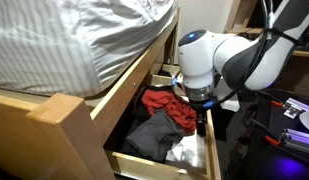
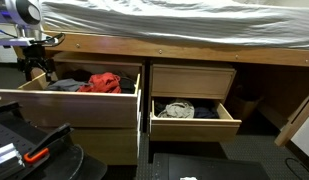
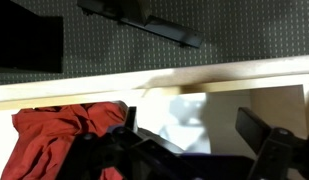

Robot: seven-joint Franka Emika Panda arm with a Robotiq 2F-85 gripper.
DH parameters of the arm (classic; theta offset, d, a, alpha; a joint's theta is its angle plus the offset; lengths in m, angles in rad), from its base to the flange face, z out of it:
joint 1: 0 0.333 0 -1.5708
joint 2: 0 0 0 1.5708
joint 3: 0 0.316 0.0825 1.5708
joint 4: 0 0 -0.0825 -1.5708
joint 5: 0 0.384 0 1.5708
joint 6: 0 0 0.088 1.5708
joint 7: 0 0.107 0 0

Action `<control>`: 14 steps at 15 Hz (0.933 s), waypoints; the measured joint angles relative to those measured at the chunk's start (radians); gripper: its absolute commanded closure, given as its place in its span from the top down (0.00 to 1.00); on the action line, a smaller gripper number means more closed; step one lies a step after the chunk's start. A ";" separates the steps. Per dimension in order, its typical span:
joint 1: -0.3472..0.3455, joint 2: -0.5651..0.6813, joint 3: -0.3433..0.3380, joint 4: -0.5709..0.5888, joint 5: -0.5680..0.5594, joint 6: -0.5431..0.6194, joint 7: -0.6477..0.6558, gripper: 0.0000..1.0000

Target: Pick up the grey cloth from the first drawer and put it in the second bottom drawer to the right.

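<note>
The grey cloth (image 1: 146, 136), dark, crumpled and loosely heaped, lies in the open drawer (image 1: 159, 164) below the claw (image 1: 201, 102) and off to its side, past the red cloth (image 1: 170, 106) bunched to one side of the claw, whose jaws stand spread apart and empty in the wrist view.

Light: indoor, moderate, falling from above the drawer (image 2: 64, 110) that holds the red cloth (image 2: 104, 82).
Brightest: striped bedding (image 1: 64, 40) over the drawer, mildly washed out.
Shadow: drawer interior dim in both exterior views. The floor (image 2: 254, 160) in front of it is near black.
Colour cast: violet glow (image 1: 286, 140) beside the drawer.
Wrist view: partly overexposed. The gripper (image 3: 199, 150) over the drawer is dark and blurred.
Grain: coarse throughout.
</note>
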State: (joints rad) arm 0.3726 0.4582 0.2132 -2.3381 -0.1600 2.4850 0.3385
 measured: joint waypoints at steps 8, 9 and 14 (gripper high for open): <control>0.002 0.007 -0.003 0.005 0.006 0.048 0.000 1.00; 0.003 0.020 -0.003 0.006 0.009 0.095 0.000 1.00; 0.075 0.182 -0.056 0.070 0.011 0.281 0.009 1.00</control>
State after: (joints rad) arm 0.4473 0.6401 0.1571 -2.2684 -0.1492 2.7659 0.3479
